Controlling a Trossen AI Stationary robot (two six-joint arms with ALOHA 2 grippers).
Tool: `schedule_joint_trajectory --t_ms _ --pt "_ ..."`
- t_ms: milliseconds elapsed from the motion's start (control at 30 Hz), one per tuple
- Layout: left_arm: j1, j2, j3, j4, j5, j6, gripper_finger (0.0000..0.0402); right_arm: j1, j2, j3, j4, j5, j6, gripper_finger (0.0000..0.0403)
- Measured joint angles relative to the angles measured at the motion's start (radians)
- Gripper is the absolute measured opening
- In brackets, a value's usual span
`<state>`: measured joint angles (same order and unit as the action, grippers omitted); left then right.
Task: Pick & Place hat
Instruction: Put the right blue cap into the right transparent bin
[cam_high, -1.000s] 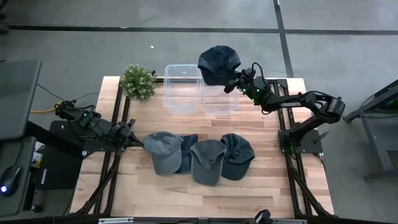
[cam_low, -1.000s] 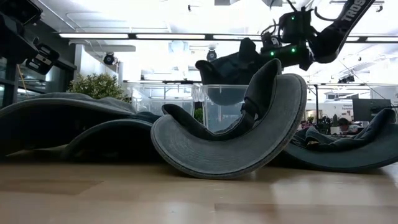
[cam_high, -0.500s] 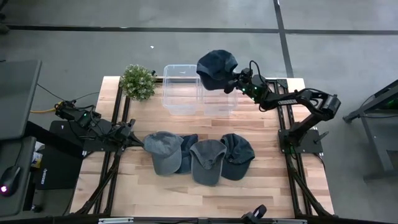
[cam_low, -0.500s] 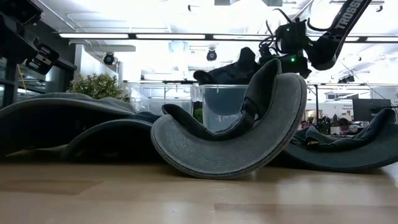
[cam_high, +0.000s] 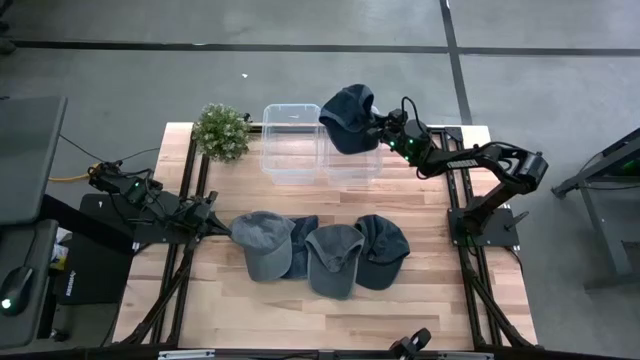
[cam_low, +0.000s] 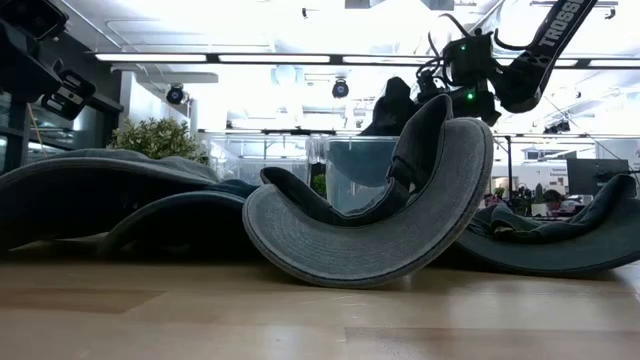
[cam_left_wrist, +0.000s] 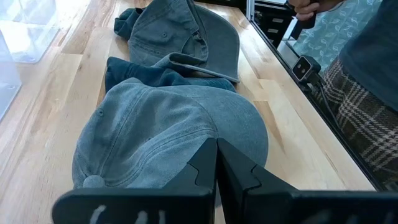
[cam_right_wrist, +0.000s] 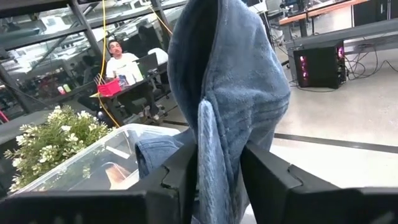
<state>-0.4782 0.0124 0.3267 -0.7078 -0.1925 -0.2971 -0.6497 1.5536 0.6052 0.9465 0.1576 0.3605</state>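
Right wrist view: dark cap (cam_right_wrist: 239, 81) pinched btwn right jaws, hanging over clear bin (cam_high: 352, 152).

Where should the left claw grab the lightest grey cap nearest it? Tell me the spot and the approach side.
Judging by its pose, take the light grey cap by the crown edge facing the left claw, coming in low from the table's left. The crown sits dome-up with that side free; a darker cap overlaps its other side.

In the high view the dark blue cap (cam_high: 347, 118) covers the right gripper's (cam_high: 376, 127) fingertips and part of the right clear bin (cam_high: 352, 160) near the worktop's far edge. Among the 4 caps in the row, the navy cap (cam_high: 301, 245) lies mostly hidden under the grey cap (cam_high: 264, 243). In the left wrist view a person (cam_left_wrist: 367, 74) is cut off by the picture's edge.
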Motion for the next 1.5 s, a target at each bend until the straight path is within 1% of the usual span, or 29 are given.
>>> schedule_joint_trajectory --t_ms 167,500,733,1100,1433,1500 --pt "0.000 0.000 0.000 0.000 0.000 0.000 0.0000 -0.011 0.000 0.000 -0.033 -0.018 0.002 0.0154" --pt "0.000 0.000 0.000 0.000 0.000 0.000 0.0000 -0.031 0.000 0.000 -0.057 -0.008 -0.011 0.0241" --pt "0.000 0.000 0.000 0.000 0.000 0.000 0.0000 -0.032 0.000 0.000 -0.057 -0.007 -0.079 0.0278" --pt "0.000 0.000 0.000 0.000 0.000 0.000 0.0000 -0.071 -0.005 0.000 -0.060 -0.002 -0.165 0.0285" --pt "0.000 0.000 0.000 0.000 0.000 0.000 0.0000 -0.124 -0.005 0.000 -0.099 0.003 -0.162 0.0284" --pt "0.000 0.000 0.000 0.000 0.000 0.000 0.0000 -0.135 -0.005 0.000 -0.100 -0.012 -0.160 0.0284"
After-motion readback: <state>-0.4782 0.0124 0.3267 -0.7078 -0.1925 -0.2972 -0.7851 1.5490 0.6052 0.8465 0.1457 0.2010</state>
